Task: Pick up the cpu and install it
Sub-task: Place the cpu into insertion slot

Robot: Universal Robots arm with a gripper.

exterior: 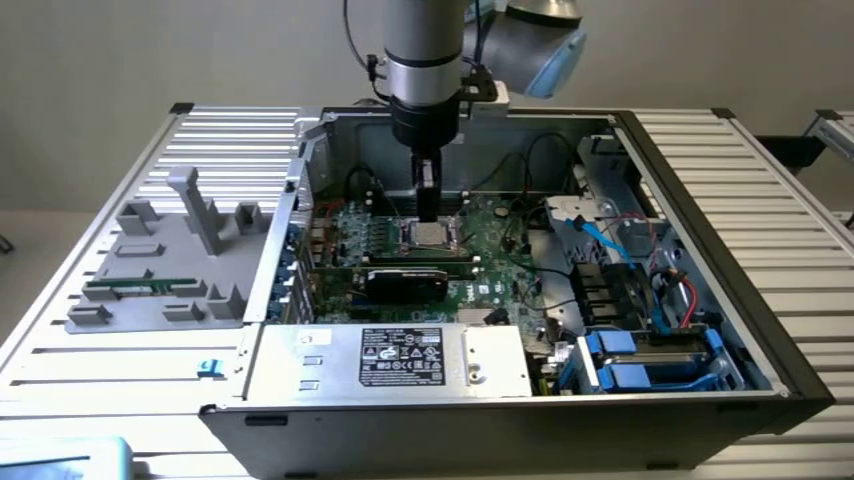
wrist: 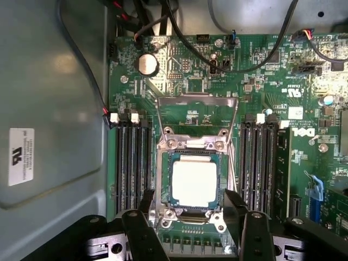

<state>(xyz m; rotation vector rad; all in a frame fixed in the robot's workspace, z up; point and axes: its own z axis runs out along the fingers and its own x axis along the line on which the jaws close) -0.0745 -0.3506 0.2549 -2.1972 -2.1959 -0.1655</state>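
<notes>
1 cpu [wrist: 194, 183] just beneath the claw [exterior: 427, 216]

A plain grey-beige wall [exterior: 174, 45] stands beyond me, softly and evenly lit. Under my work spreads a pale metal table [exterior: 761, 190] of long ribbed slats, reaching out on both sides.

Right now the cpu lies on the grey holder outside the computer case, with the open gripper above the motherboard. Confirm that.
Not right. The cpu sits in the socket on the motherboard inside the computer case, as the wrist view shows. The open gripper does hang above the motherboard.
</notes>
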